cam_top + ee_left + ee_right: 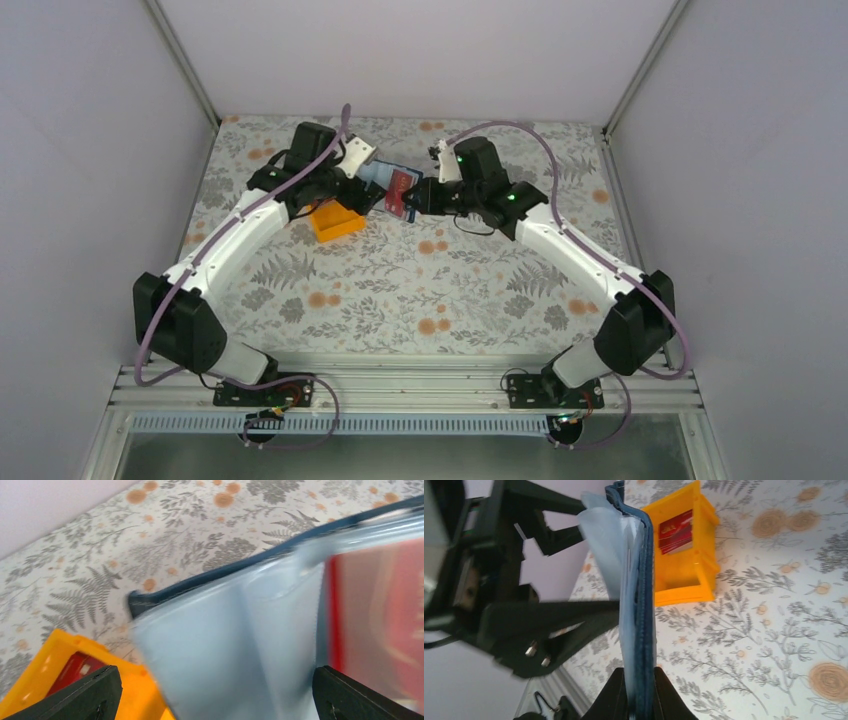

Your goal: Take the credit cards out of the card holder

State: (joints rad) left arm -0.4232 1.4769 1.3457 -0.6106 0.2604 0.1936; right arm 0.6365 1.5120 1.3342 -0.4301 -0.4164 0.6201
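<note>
Card holder: blue bifold, held on edge above the table at far centre, just right of the orange tray, pale inner pockets facing left
Credit cards: red card in a pocket; second red card in the tray
Right gripper: clamped on the holder's blue edge
Left gripper: jaws spread wide either side of the pockets, contact unclear
Floral table: beneath
</note>
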